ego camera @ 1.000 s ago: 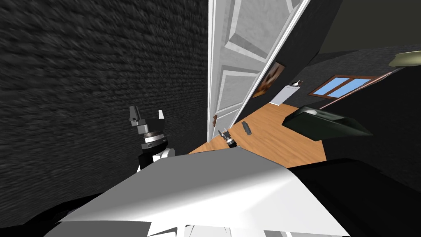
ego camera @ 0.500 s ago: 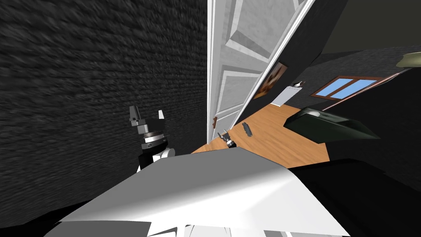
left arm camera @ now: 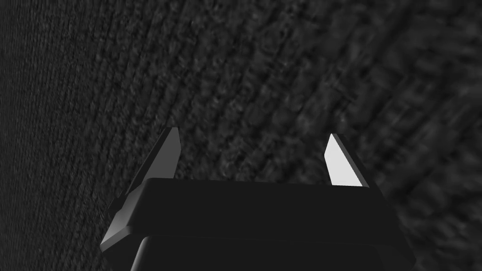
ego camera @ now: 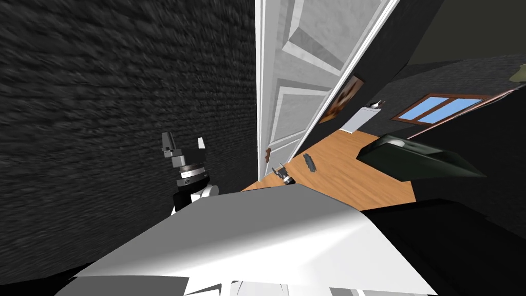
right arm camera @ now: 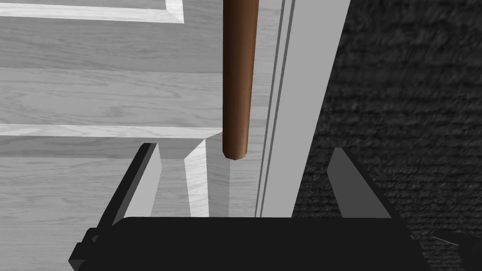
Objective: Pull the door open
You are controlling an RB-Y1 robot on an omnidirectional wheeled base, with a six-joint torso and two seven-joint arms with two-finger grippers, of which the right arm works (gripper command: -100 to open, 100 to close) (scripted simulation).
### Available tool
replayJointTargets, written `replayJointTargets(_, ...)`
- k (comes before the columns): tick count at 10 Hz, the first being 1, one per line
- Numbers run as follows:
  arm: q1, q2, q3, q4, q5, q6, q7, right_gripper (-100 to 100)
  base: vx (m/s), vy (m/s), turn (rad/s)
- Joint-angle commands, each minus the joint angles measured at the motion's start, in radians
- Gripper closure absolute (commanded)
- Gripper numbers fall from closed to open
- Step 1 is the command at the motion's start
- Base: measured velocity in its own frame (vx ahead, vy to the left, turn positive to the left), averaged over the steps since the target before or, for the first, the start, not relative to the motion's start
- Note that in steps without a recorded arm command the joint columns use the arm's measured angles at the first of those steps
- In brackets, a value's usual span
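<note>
My right tool, spread, is pointing at the brown handle on the white door. My left tool is gaping too.

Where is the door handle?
In the right wrist view, the brown rod-shaped handle sits on the white panelled door, just ahead of the open right end effector.

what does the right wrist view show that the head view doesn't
Right wrist view: up close, the right gripper is open, lined up on the free end of the brown handle, not gripping it. Head view: the left gripper, open, raised beside the dark wall; wooden floor and a window beyond the white panelled door. Both: door, handle, dark wall, right gripper.
</note>
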Motion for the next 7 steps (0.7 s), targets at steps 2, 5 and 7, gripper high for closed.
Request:
replayJointTargets(2, -0.027, -0.013, -0.030, 0.055, -0.025, -0.013, 0.008, -100, -0.029, 0.113, 0.211)
replayJointTargets(5, -0.057, -0.028, -0.064, 0.118, -0.053, -0.028, 0.018, -100, 0.005, 0.120, 0.168)
replayJointTargets(7, -0.090, -0.044, -0.101, 0.185, -0.084, -0.044, 0.028, -100, 0.111, 0.088, 0.295)
